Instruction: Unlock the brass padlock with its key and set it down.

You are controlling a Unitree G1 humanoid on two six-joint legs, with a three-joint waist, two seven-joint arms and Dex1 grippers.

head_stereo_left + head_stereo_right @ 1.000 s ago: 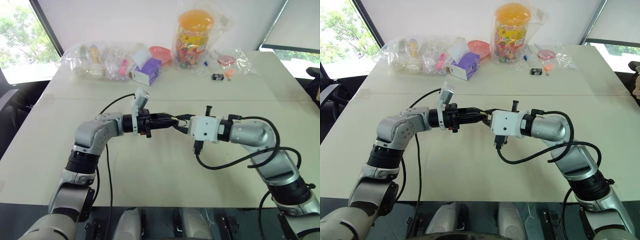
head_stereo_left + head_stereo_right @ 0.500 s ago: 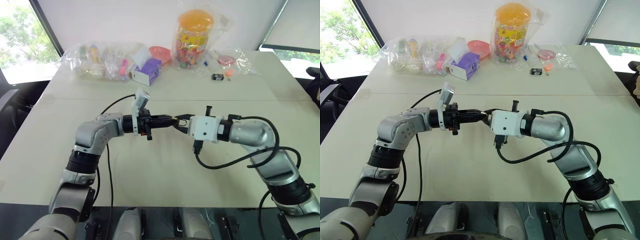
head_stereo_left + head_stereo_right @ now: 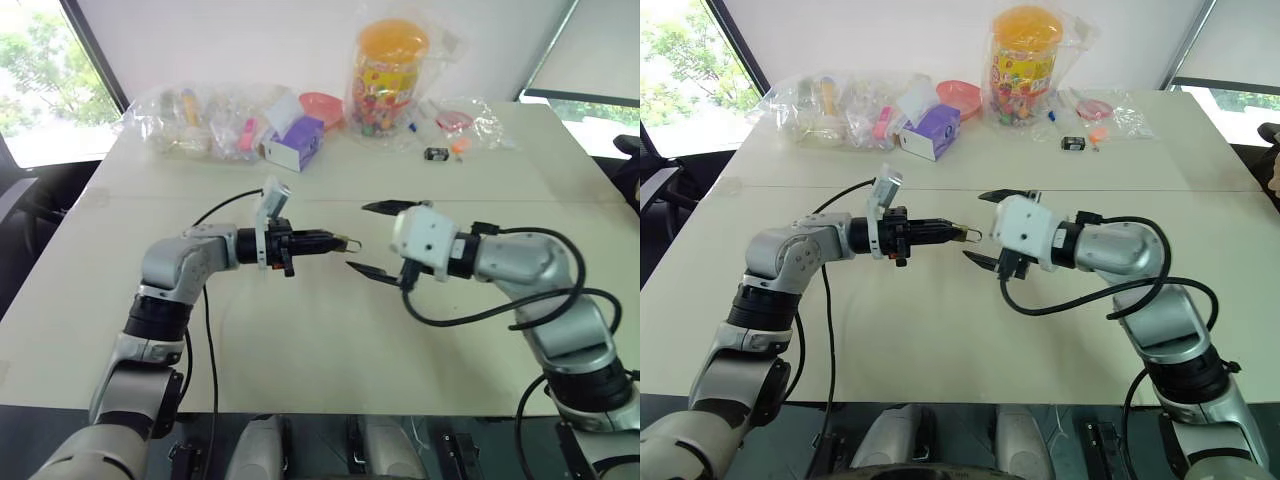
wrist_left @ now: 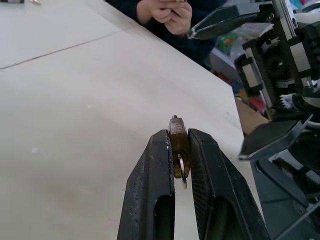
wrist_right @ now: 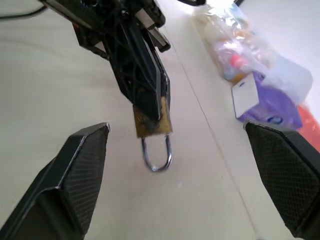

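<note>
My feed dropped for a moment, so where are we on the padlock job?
In hand: the left gripper is shut on the brass padlock, holding it above the table. The right gripper is open and apart from it, holding nothing. Whether it is unlocked I cannot tell: the shackle looks seated in the right wrist view, and no key is visible. Left: confirm the unlock, then set the lock down.
</note>
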